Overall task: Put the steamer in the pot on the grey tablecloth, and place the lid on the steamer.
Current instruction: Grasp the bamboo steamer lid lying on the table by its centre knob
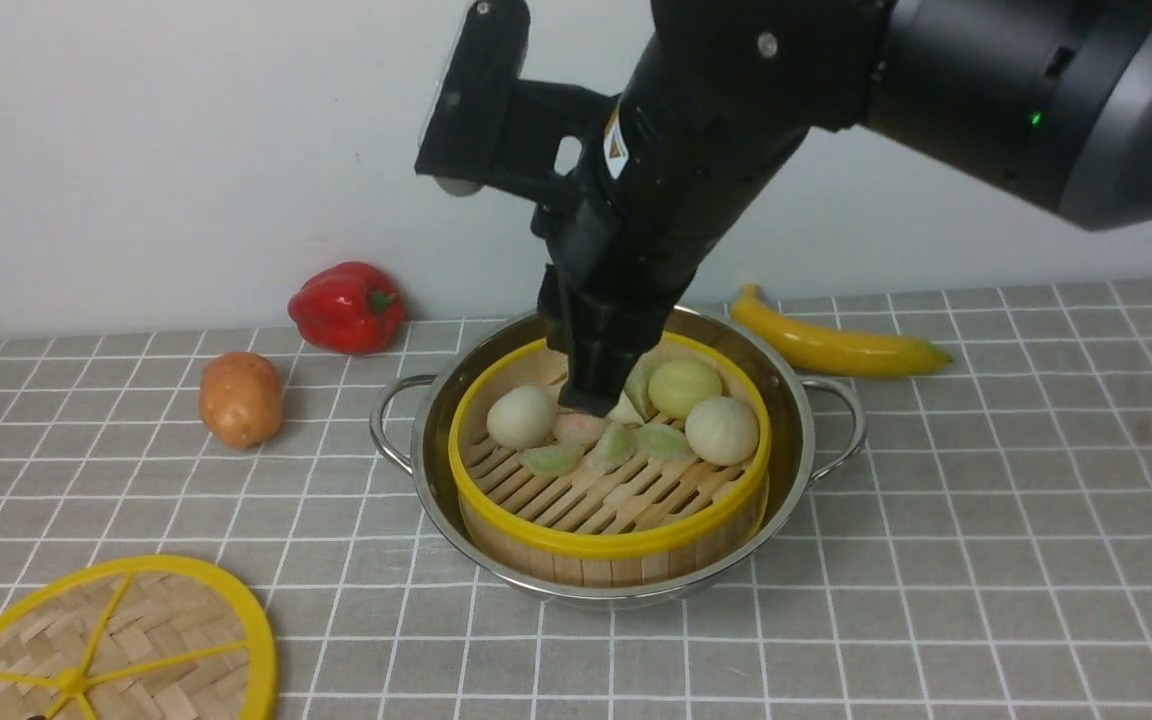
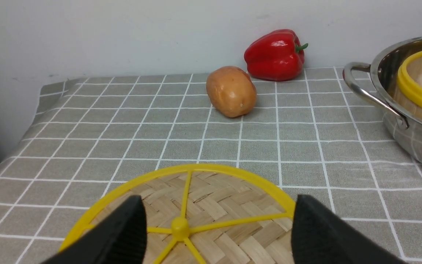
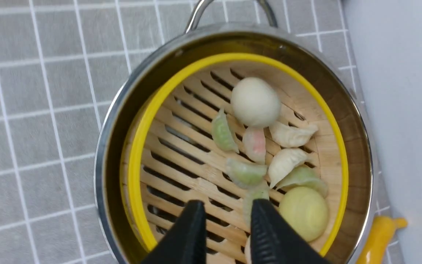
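My right tool [image 3: 228, 205] has its jaws only a narrow gap apart, with bare slats showing between them and nothing gripped. It points steeply down into the steamer [image 1: 606, 545], its tip well above the dumplings [image 3: 245, 172] near the middle. The steamer sits inside the pot [image 1: 786, 400], with a thin ring of steel showing all round its yellow rim, so there is little side room there. My right arm [image 1: 716, 120] slants in from the upper right, crossing above the pot's far rim.

My left tool [image 2: 218, 201] is spread wide and holds nothing. It hovers low over the lid [image 2: 214, 194], with the yellow hub between the fingers. The lid lies flat on the grey tablecloth [image 1: 986, 500] at the near left, well apart from the pot, with open cloth between them.

A potato [image 1: 241, 398] lies left of the pot and a red pepper [image 1: 346, 305] is farther back by the wall [image 1: 136, 150]. A banana [image 1: 836, 345] lies just beyond the pot's right handle. Near and right of the pot the cloth is open. On the far left the cloth drops off the bench edge.
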